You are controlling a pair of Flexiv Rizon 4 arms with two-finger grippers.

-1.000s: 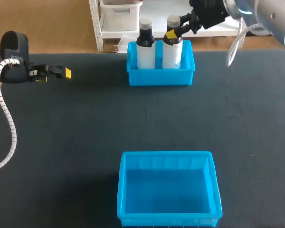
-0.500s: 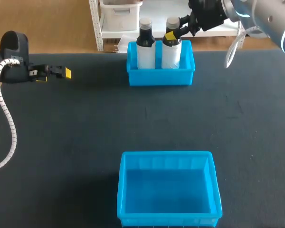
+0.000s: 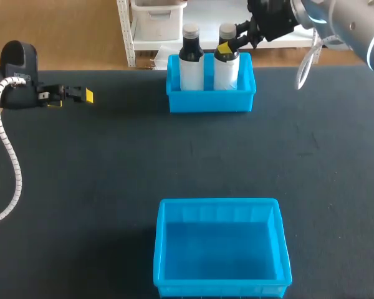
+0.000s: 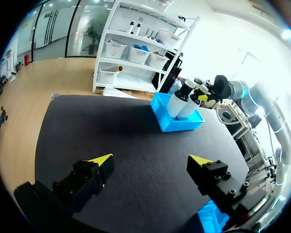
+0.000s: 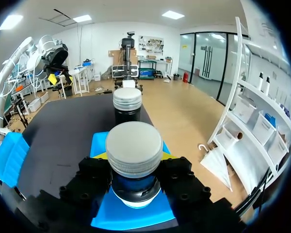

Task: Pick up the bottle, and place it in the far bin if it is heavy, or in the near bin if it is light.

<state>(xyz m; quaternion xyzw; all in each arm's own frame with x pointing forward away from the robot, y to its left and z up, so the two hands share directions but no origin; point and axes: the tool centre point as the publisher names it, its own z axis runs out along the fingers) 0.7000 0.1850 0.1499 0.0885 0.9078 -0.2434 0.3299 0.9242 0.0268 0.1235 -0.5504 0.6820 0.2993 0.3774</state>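
Two white bottles with dark necks and grey caps stand side by side in the far blue bin [image 3: 206,103]. My right gripper [image 3: 228,42] comes in from the back right. It is shut on the neck of the right bottle [image 3: 227,71], just under the cap. In the right wrist view the held bottle's cap [image 5: 134,145] sits between the fingers [image 5: 182,177], with the other bottle [image 5: 127,104] straight ahead. The left bottle [image 3: 191,65] is untouched. My left gripper [image 3: 81,95] is open over the table's far left, with nothing between its fingertips [image 4: 102,159].
The near blue bin [image 3: 174,274] sits at the front middle of the black table, with nothing in it. Open table surface lies between the two bins and on both sides. In the left wrist view the far bin [image 4: 172,125] stands well ahead of my left gripper [image 4: 150,160].
The right gripper and its bottle have shifted very slightly inside the far bin, settling a touch lower. The left arm has kept still.
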